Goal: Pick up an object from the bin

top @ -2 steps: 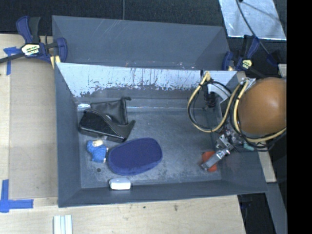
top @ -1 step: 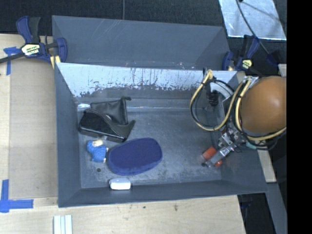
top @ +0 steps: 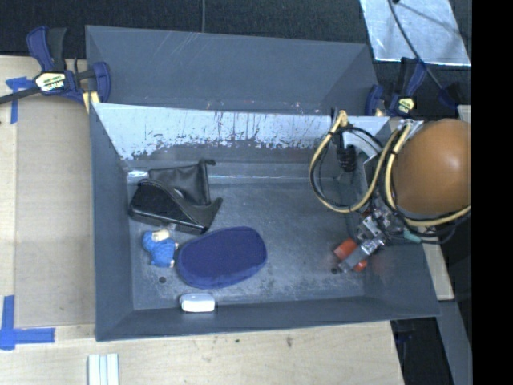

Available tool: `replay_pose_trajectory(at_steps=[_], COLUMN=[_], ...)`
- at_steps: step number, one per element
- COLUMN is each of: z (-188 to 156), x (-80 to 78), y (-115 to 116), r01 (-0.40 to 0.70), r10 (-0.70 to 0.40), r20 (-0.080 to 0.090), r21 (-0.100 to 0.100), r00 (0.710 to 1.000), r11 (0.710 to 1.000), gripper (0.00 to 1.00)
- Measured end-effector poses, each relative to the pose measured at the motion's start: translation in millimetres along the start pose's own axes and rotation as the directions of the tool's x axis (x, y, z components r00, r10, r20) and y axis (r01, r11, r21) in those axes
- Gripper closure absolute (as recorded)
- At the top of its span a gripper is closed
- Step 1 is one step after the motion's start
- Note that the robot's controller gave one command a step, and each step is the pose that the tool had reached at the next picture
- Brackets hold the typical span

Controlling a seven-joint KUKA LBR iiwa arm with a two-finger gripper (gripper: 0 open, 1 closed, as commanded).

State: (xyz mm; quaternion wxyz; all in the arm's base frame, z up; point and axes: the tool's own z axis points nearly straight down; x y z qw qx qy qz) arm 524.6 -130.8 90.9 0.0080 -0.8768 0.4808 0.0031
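Red object (top: pixel 345 250) on the bin's (top: pixel 296 215) right floor lies at the fingers (top: pixel 367 242), whose spread I cannot tell.

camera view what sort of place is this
Probably a robot lab's picking rig: a bin holding loose things like a blue pad, and an arm with its end effector at the bin's right.

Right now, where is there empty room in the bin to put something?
The middle of the bin floor is bare, between the blue oval pad and the jaws at right. The left is crowded: black thing, small blue toy, white block.
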Motion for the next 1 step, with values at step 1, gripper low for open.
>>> replay_pose_trajectory(at_steps=[1], z=[-14.6], x=[-2.8], y=[-2.8], r01=[0.002], r10=[-0.002], r20=[-0.009], r21=[-0.004], r00=[1.0], r11=[1.0], gripper=[1.0])
